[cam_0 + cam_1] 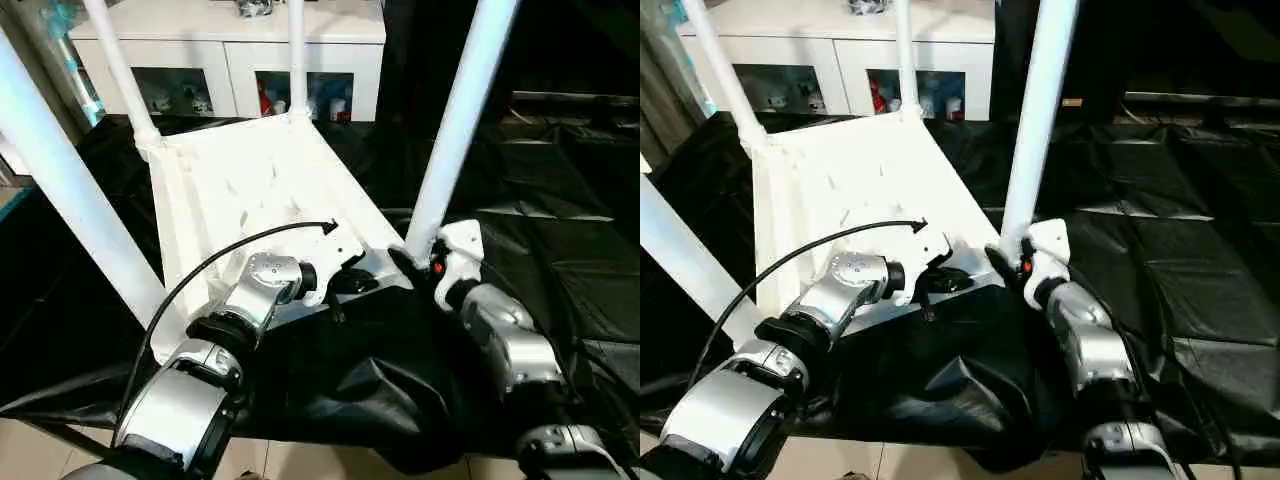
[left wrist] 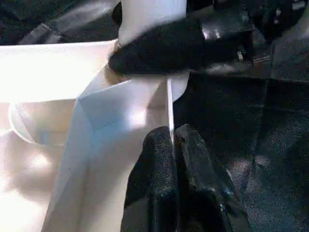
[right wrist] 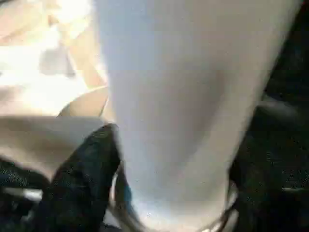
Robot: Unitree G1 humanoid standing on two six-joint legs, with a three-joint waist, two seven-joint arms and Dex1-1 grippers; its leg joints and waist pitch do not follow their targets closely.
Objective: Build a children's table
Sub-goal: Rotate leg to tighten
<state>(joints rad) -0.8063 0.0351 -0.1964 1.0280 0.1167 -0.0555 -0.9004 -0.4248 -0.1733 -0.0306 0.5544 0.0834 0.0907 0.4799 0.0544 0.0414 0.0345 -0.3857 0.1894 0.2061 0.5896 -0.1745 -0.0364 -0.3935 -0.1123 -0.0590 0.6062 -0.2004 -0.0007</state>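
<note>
- 4 legs stand up from the children's table [image 1: 250,190], which lies upside down on the black-covered counter [image 1: 560,250], far edge near a white cabinet [image 1: 220,60].
- Step in hand, as a guess: seating the near-right leg [image 1: 455,130] in its corner socket.
- To do it well: keep the leg upright, press straight down into the socket, hold the top steady so it doesn't slide.
- Right gripper [image 1: 425,262]: partly open, fingers around the base of that leg, touching it at the socket.
- Left gripper [image 2: 174,159]: pinched nearly closed on the thin near edge wall of the tabletop, beside the same corner.
</note>
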